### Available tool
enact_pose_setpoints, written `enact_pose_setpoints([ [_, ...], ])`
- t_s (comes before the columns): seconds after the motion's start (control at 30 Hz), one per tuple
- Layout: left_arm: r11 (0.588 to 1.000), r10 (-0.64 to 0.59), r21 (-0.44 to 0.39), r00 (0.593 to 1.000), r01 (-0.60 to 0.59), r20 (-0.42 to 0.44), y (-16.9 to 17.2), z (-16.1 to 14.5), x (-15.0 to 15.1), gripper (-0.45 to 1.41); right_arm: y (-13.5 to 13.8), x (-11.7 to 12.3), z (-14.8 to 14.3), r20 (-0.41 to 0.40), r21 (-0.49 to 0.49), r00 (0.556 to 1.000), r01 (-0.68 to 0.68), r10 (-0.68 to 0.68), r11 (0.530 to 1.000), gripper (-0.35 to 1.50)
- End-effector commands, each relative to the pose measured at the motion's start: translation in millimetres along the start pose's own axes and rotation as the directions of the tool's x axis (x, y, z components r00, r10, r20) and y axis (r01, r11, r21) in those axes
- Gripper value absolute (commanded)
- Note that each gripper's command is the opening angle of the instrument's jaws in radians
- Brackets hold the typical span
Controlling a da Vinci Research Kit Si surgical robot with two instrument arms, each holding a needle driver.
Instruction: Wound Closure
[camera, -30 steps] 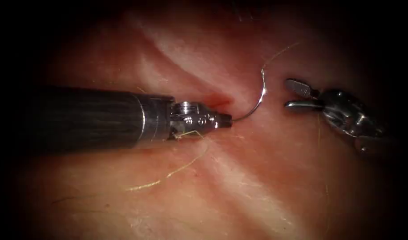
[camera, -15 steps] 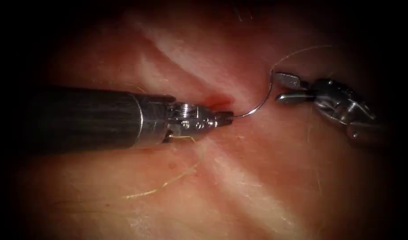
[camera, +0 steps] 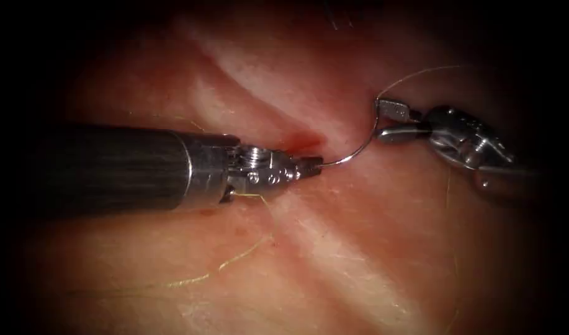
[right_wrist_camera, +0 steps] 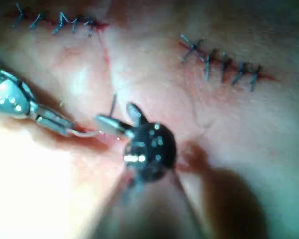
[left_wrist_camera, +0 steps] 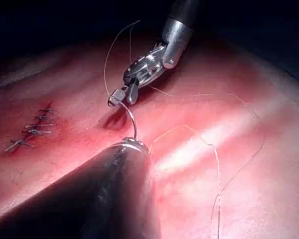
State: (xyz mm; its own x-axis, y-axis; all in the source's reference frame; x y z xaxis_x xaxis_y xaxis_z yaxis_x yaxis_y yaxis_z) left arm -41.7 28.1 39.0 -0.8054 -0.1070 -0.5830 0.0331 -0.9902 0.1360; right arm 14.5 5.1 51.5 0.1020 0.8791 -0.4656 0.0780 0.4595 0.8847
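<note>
My left tool point(camera: 314, 164) reaches in from the left, shut on the pointed end of the curved needle point(camera: 361, 146) beside the red-stained cut point(camera: 303, 141). The needle arcs up and to the right, clear of the tissue and on the right of the cut. My right tool point(camera: 386, 121) is open, with a jaw on either side of the needle's tail end and not clamped on it. Thread point(camera: 421, 73) runs from that tail up and to the right. In the left wrist view the right tool point(left_wrist_camera: 122, 97) stands at the top of the needle point(left_wrist_camera: 133, 122).
A pale yellow strand of thread point(camera: 234, 251) lies on the tissue below the left tool's shaft. Stitched cuts point(left_wrist_camera: 35, 127) lie off to one side, and two more stitched rows point(right_wrist_camera: 55, 22) point(right_wrist_camera: 219, 62) show beyond the right tool.
The right tool moved left and slightly up until its open jaws straddled the needle's tail, and they narrowed a little. The left tool shifted slightly left, still holding the needle.
</note>
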Motion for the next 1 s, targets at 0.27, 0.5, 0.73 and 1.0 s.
enact_pose_setpoints([
  [0.27,1.0,0.007,0.003,1.0,-0.007,0.004,0.0,1.0,0.1,-0.45,-0.5,0.3,2.5,0.013,0.037,0.999,-0.043,0.043,0.998,1.25],
  [0.5,1.0,0.007,0.003,1.0,-0.007,0.003,0.0,1.0,0.1,-0.45,0.5,0.4,1.9,0.025,0.026,0.999,-0.048,0.047,0.999,-0.35],
  [0.73,1.0,0.006,0.001,1.0,-0.006,0.001,0.1,0.9,0.0,-0.45,1.2,0.6,1.3,0.006,0.0,1.0,-0.018,0.018,1.0,-0.35],
  [1.0,0.94,-0.339,-0.085,0.935,0.331,-0.107,-1.6,0.2,1.0,1.03,1.3,0.5,1.3,0.024,0.002,0.995,0.095,-0.095,0.996,-0.35],
])
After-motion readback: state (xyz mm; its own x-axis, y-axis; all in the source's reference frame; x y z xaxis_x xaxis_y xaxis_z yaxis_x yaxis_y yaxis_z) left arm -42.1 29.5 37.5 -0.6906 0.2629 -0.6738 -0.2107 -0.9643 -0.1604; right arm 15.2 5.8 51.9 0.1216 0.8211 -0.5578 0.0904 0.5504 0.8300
